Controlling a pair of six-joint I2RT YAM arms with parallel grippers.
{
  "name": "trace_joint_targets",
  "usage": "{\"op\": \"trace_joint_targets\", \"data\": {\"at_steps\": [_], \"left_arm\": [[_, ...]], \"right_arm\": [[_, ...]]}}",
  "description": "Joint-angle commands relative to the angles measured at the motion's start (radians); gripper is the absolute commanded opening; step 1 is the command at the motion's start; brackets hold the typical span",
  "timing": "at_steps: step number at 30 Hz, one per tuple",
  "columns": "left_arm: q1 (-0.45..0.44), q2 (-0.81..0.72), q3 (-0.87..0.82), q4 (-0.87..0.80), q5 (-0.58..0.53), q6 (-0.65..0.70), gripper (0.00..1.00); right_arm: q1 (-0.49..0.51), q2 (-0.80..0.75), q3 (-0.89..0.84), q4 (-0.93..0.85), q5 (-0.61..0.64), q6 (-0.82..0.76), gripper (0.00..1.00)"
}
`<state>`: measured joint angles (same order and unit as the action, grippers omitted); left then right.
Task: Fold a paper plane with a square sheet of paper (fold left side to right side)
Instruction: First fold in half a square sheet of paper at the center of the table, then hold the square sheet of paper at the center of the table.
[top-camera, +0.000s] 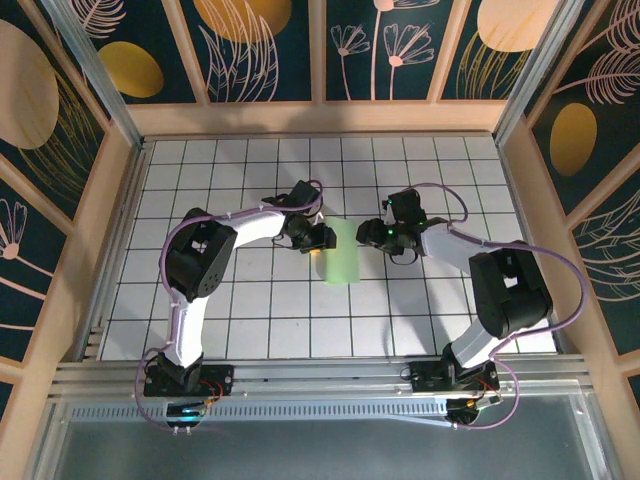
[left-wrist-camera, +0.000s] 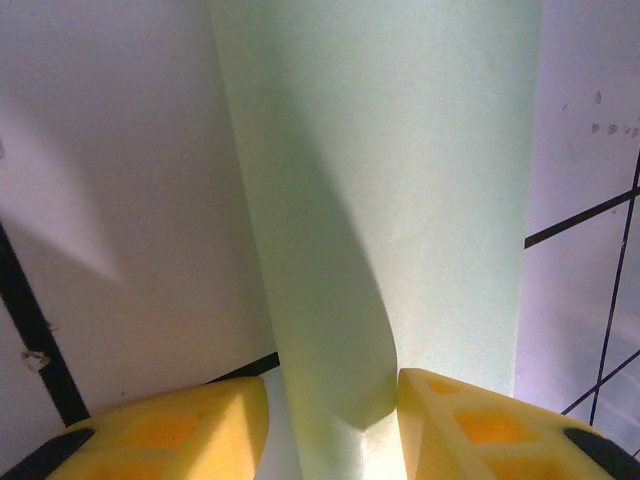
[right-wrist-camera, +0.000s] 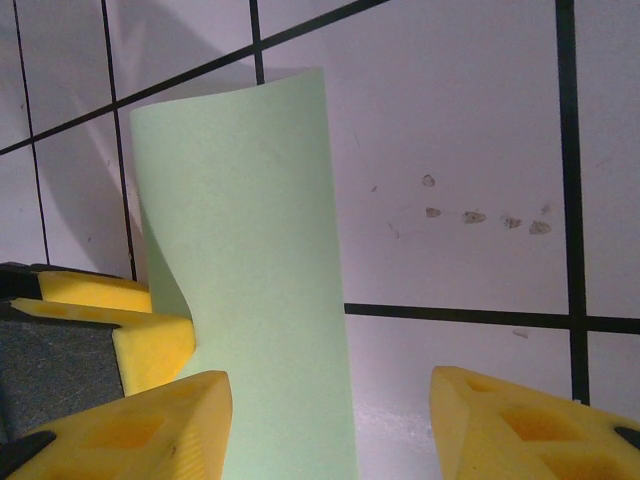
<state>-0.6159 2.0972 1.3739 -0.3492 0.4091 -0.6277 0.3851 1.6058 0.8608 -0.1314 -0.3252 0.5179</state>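
Paper sheet (top-camera: 340, 255) between left gripper (left-wrist-camera: 332, 388) fingers, beside right gripper (right-wrist-camera: 330, 380)

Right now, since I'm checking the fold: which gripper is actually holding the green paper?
Neither: the square sheet of paper lies between the left gripper's open fingers. The right gripper stands open, paper and bare tile showing in its gap.

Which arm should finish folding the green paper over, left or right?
Probably the left. The left tool has the square sheet of paper between its open fingers, so it can carry that edge across. The right tool is open beside the sheet, holding nothing.
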Motion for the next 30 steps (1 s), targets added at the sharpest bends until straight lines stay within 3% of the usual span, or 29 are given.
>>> {"op": "trace_joint_targets", "data": {"at_steps": [1,30], "left_arm": [[-0.042,0.149,-0.036,0.054,-0.079,0.026,0.42],[-0.042,0.150,-0.072,0.095,-0.055,-0.008,0.42]], "right_arm": [[0.001,0.018,-0.005,0.010,-0.025,-0.017,0.55],[0.037,0.073,0.021,0.025,-0.071,-0.018,0.48]]}}
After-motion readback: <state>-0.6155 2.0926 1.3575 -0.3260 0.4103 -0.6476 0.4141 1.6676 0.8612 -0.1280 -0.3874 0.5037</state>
